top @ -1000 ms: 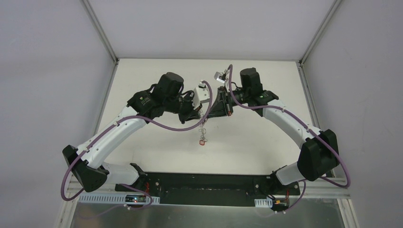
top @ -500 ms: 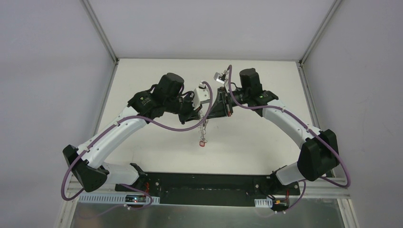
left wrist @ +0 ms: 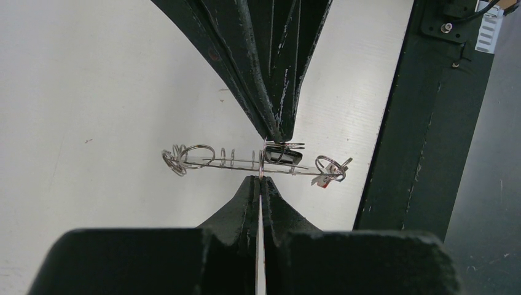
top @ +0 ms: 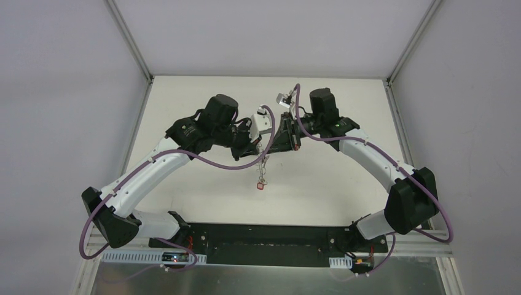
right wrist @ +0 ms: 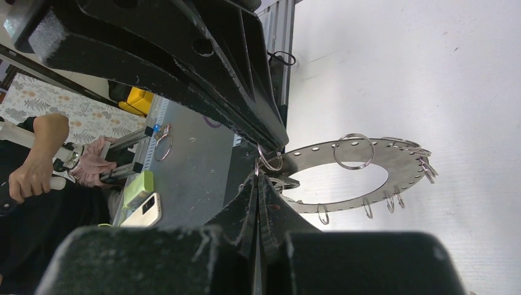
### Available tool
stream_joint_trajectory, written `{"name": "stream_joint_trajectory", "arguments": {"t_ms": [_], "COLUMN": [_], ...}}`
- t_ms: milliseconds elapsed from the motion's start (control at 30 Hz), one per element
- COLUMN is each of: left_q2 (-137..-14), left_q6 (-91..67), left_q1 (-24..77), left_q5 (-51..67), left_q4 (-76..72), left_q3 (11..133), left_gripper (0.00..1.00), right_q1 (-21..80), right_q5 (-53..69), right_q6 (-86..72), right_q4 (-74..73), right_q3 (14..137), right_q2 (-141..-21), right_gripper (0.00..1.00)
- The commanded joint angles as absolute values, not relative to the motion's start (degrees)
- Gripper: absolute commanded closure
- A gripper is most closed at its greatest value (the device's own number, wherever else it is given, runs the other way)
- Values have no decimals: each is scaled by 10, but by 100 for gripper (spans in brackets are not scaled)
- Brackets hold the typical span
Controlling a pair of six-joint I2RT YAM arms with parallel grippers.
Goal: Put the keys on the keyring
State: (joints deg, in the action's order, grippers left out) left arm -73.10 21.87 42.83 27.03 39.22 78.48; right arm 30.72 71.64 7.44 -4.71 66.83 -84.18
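A white table point(top: 344, 184) sits boxed in by plain grey walls point(top: 61, 92) at the left, back and right, with aluminium posts point(top: 129, 42) running up from its far corners. Light is even and soft (hardly a shadow on the tabletop). A black plate point(top: 264, 236) spans the near edge. In front of it lies a metal sheet point(top: 264, 279) with white slotted ducts point(top: 132, 257). The right wrist view shows a grey bench point(right wrist: 196, 178) with a phone point(right wrist: 149, 209), a yellow box point(right wrist: 138, 98), a floral surface point(right wrist: 37, 101) and a person point(right wrist: 37, 141).
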Motion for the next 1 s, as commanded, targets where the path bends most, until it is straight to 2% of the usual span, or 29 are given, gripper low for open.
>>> {"name": "stream_joint_trajectory", "arguments": {"t_ms": [0,967], "left_q2": [-732,-724], "left_q6": [215,220], "left_q1": [435,435], "left_q5": [295,292], "left_q4": [370,369], "left_q3": [788,781], "left_gripper": [100,100], "right_q1": [312,303], "right_q5": [729,702], "right_q6": [70,90], "right_q4": [-23,-42], "right_q3": [670,670], "right_q2": [-841,-837], "right_gripper": [100,100]}}
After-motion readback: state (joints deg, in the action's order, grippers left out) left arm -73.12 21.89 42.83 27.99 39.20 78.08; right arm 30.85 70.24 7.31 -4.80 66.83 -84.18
